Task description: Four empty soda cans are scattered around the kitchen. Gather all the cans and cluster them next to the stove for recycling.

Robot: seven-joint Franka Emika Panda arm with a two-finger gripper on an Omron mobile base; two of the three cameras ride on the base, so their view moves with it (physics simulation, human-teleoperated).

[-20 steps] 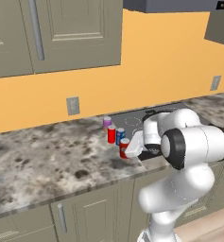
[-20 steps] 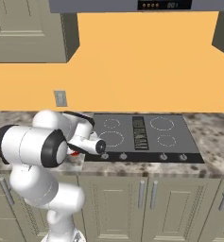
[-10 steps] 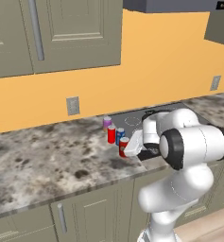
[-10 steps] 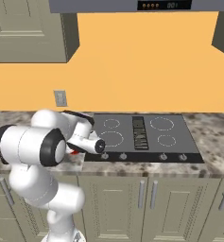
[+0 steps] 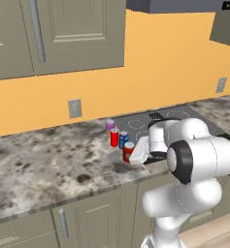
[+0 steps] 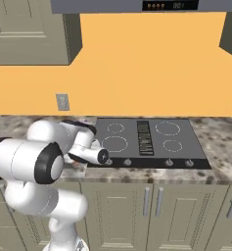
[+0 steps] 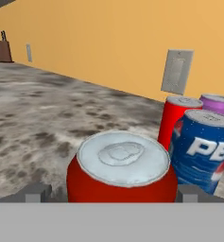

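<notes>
Running left to right along the counter [image 5: 48,164], bare stone gives way to four soda cans bunched against the left edge of the stove [image 6: 151,142]: the purple-pink can [image 5: 110,126] nearest the wall, the far red can [image 5: 114,137] and the blue can [image 5: 123,139] just in front of it, and the near red can [image 5: 128,151] closest to the counter's front edge. All four stand upright, close together, some perhaps touching.

Judging by their look, these empty cans are very light, thin-walled and smooth, so they would dent under a hard squeeze and tip at a light nudge. The best hold is across the round side at mid-height, never on the rim.

In the hand view the gripper [image 7: 111,194] sits with its jaws spread wide, one fingertip [image 7: 36,192] on each side of the near red can [image 7: 120,170], apart from its wall. It grips nothing; the can stands free on the counter, beside the blue can [image 7: 203,149]. The cluster looks complete, and backing straight away would avoid knocking the neighbours.
</notes>
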